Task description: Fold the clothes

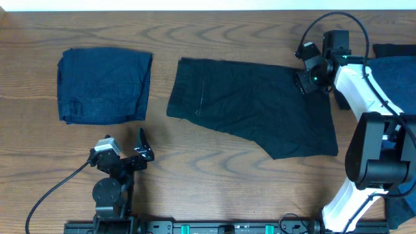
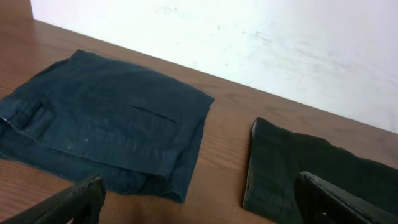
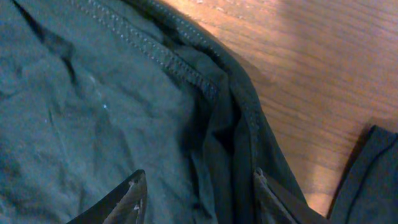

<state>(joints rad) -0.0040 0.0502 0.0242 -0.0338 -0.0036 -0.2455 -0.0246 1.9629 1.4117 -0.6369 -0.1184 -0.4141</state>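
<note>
Firstly, R gripper (image 1: 304, 83): jaws were partly open, with the fingers (image 3: 127, 196) set either side of a raised, stitched fold at the upper-right edge of the black garment (image 1: 253, 107). Cloth sat between the jaws but was not pinched. Whether the fingertips touched the fabric could not be determined.

L gripper (image 1: 142, 148): jaws were wide open w/ nothing between them. It was raised over bare table (image 1: 227, 169), near the front edge of the folded navy garment (image 1: 104, 86) but apart from it.

Clothes, position:
- Black garment lay spread flat at mid-table, approx. one layer, its lower edge running diagonally down to the right.
- Folded navy garment lay as a neat rectangle at the table's left rear, w/ a slit pocket showing on its top face in the left wrist view. A strip of bare wood separated it from the black garment.
- More dark cloth (image 1: 395, 65) lay at the table's right edge, partly behind the R arm. Its shape could not be determined.

Surroundings: wood-grain table, w/ a white wall (image 2: 249, 37) behind.
</note>
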